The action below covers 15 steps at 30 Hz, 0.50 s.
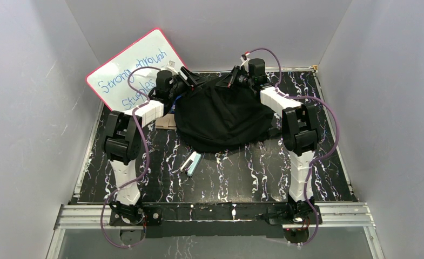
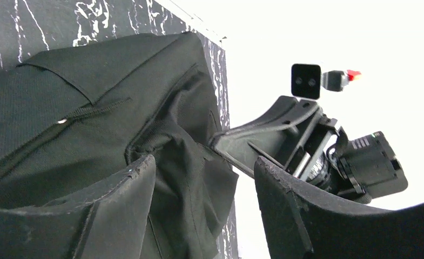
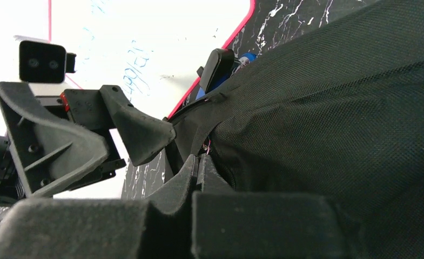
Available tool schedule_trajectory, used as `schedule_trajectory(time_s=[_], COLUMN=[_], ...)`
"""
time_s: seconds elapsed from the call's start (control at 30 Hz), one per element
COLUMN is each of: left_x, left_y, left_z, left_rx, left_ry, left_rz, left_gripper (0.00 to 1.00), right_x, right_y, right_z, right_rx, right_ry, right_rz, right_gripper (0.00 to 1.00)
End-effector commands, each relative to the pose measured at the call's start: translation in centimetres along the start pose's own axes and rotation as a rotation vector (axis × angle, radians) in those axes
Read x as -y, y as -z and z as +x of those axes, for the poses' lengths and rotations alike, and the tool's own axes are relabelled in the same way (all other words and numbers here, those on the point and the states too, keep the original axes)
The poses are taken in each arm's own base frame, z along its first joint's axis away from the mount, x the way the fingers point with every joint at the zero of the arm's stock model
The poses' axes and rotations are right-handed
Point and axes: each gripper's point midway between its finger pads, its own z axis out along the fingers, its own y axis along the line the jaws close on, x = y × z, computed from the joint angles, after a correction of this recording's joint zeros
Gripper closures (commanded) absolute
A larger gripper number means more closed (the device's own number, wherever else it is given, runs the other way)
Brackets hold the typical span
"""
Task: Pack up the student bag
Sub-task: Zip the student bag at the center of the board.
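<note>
The student bag [image 1: 223, 121] lies heaped at the far middle of the tabletop [image 1: 253, 178], its far right edge pinched in the closed right hand [image 3: 201, 162], while the left hand [image 2: 204, 162] stands open at its far left edge.

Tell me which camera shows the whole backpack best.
Top external: only there is the backpack whole in frame. Left wrist shows only folds and seams; right wrist only close-up fabric at the closed right end effector.
</note>
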Motion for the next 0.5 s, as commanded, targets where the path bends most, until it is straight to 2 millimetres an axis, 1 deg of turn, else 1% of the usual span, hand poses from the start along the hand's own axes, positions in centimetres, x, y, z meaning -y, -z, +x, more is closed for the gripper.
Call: schedule_trajectory(time_s=[0.0,0.17,0.3,0.47], left_x=[0.2,-0.6,-0.8,-1.5], left_y=[-0.9,-1.2,-2.0,-2.9], left_z=[-0.6,0.0,0.8,1.9], left_rx=[0.018,0.002,-0.033,-0.066], left_ry=[0.011,0.023,0.027,0.032], left_rz=[-0.037,-0.076,-0.088,-0.110], left_gripper=[0.35,0.35,0.35,0.36], right_x=[-4.0,-4.2,-4.5,-5.0], right_y=[2.1,2.1,2.1,2.3], right_z=[-2.6,-2.5,-2.3,-2.4], right_rx=[0.069,0.064,0.051,0.049], right_ry=[0.109,0.136,0.159,0.189], right_rz=[-0.089,-0.112,-0.141,-0.158], right_gripper=[1.00,1.00,1.00,1.00])
